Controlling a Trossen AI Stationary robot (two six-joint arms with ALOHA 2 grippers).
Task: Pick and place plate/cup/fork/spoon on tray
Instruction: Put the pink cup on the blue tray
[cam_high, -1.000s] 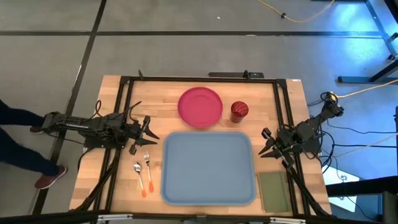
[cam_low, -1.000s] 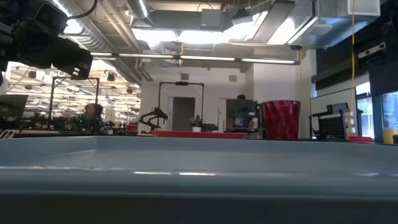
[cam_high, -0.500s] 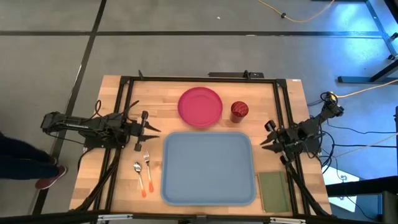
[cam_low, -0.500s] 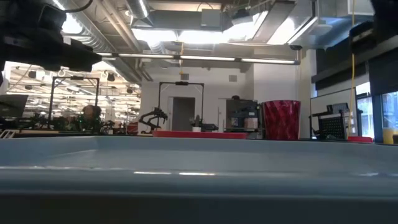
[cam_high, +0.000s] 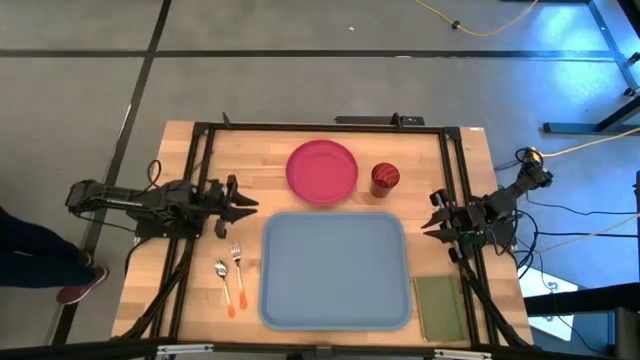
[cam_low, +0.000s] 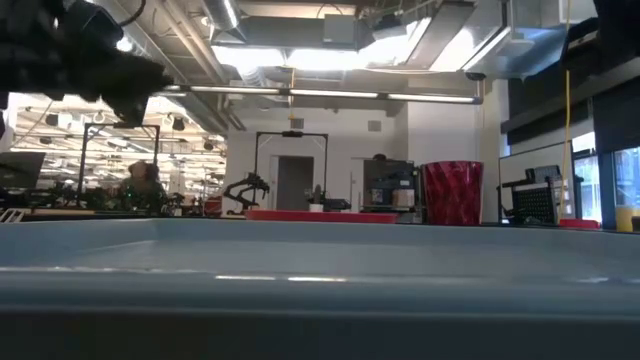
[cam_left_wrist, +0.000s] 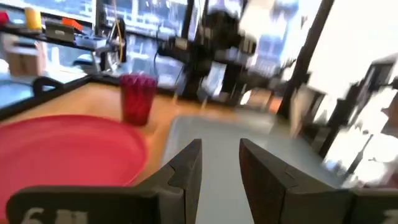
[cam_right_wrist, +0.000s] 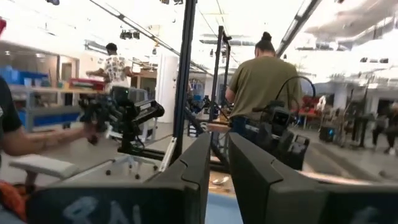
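Note:
The pink-red plate (cam_high: 322, 170) and the dark red cup (cam_high: 385, 178) stand on the wooden table behind the light blue tray (cam_high: 335, 270). The fork (cam_high: 238, 268) and the spoon (cam_high: 224, 282) lie flat on the table left of the tray. My left gripper (cam_high: 248, 204) hovers over the table left of the tray's far left corner, level, its fingers (cam_left_wrist: 186, 168) a narrow gap apart and empty. It points past the plate (cam_left_wrist: 62, 149) and the cup (cam_left_wrist: 138, 96). My right gripper (cam_high: 428, 222) hovers off the tray's right edge, its fingers (cam_right_wrist: 199, 162) nearly together and empty.
An olive green pad (cam_high: 440, 308) lies at the near right corner of the table. A black frame (cam_high: 320, 126) runs around the work area. The right wrist view shows people (cam_right_wrist: 261, 81) in the room beyond the table. A person's leg and shoe (cam_high: 60, 275) are on the floor at the left.
Both arms have risen a little. My left gripper has rolled about its own axis and moved slightly toward the far edge. My right gripper has shifted slightly toward the far edge. The dishes and utensils have not moved.

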